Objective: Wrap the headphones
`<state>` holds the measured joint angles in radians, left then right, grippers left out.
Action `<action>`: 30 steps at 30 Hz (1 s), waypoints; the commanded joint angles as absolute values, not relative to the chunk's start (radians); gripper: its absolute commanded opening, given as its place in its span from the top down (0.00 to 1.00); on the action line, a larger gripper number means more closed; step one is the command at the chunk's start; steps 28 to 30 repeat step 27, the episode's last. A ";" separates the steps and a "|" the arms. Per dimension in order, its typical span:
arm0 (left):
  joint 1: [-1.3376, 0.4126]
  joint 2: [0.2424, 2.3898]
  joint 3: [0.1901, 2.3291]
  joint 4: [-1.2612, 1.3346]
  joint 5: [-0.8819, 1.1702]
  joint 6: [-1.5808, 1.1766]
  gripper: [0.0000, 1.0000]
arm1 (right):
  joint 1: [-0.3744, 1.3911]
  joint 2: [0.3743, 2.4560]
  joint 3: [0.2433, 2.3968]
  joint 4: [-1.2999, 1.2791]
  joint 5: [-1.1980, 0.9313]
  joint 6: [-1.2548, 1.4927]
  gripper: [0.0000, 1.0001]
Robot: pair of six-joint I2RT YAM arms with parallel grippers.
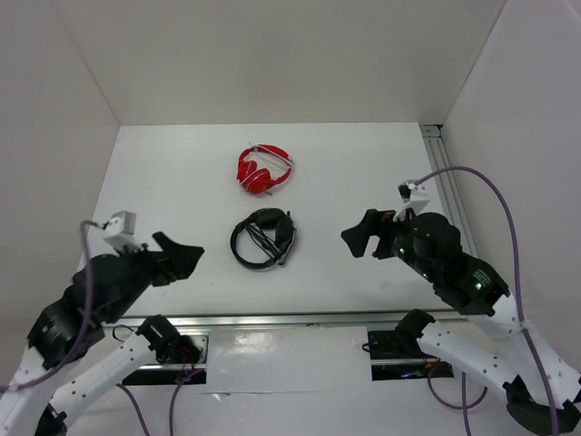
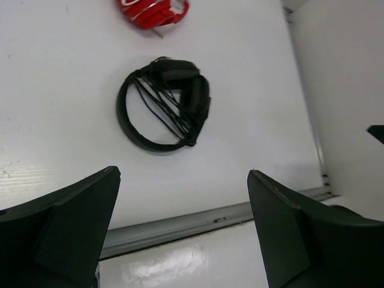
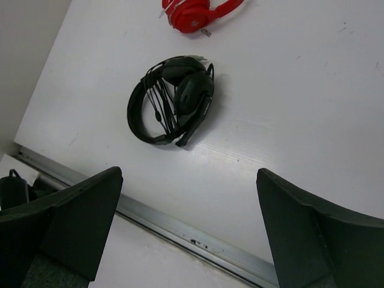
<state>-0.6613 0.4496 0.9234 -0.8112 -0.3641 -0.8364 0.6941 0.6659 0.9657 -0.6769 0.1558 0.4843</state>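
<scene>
Top external view shows the black headphones [image 1: 263,239] lying flat on the white desk [image 1: 172,173], about midway between the two arms and a little nearer the front edge than the back. They are folded into a compact ring: the thin headband curves round on the left and the two padded cups sit close together at the upper right. The cable [image 2: 161,111] runs in several thin strands across the open loop of the headband, seen best from the left wrist.

Behind them, nearer the back wall and apart from them, lie the red headphones [image 1: 264,170], also flat on the desk.

The left hand [image 1: 184,258] hangs over the front left part of the desk, pointing toward the black headphones and well apart from them. From the left wrist its two dark fingers [image 2: 78,222] stand wide, with only bare desk and the metal rail [image 2: 180,227] at the front edge between them; it holds nothing.

The right hand [image 1: 361,238] is on the other side, at about the same depth, pointing left toward the black headphones and likewise clear of them. From the right wrist its fingers [image 3: 312,234] are spread wide too, and nothing is between them. The black headphones lie beyond the gap, above the rail.
</scene>
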 commanded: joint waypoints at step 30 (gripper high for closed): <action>-0.687 0.127 1.028 -1.147 -0.311 -0.851 0.00 | 0.699 0.299 1.051 -1.060 0.247 0.538 0.00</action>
